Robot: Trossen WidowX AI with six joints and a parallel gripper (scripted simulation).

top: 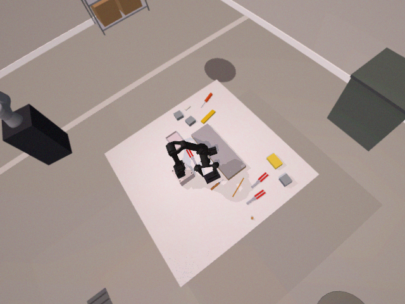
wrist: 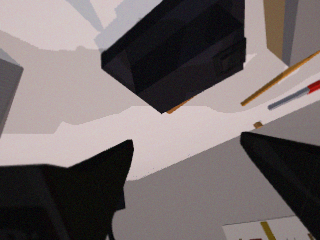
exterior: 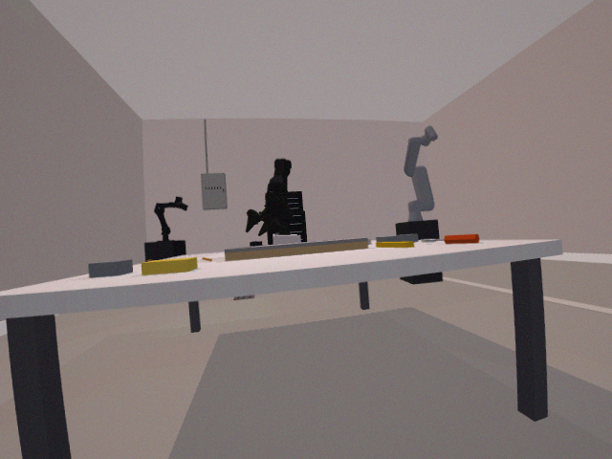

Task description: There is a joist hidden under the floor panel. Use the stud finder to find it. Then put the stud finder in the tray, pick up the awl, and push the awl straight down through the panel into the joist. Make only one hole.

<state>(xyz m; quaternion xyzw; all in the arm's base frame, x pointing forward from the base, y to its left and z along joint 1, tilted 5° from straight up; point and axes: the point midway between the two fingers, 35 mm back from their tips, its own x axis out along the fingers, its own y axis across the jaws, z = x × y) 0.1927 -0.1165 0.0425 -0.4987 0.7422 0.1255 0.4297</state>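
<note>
1. The jaws stand wide apart with nothing between them, hanging over the middle of the white tabletop (top: 196,235), well in from every edge.
2. Just ahead of them lies the black box-shaped stud finder (wrist: 175,55), flat on the tabletop beside the short end of the grey floor panel (top: 217,150). It sits skewed to the line of the jaws and is not touched by either one.
3. The stud finder looks rigid, hard-shelled and probably light. Its smooth flat sides may slip, so a square hold across the two long faces near mid-length seems best. The wrist would likely need turning first.
4. A small brown-handled tool, possibly the awl (top: 216,185), lies just past the box. It is too small to tell for certain.
5. The floor panel runs lengthwise through the centre of the tabletop; it appears stiff and flat.
6. Farther off, toward the far corner, a pale pink flat tray (top: 174,135) shows partly beneath the black arm (top: 183,147).
</note>
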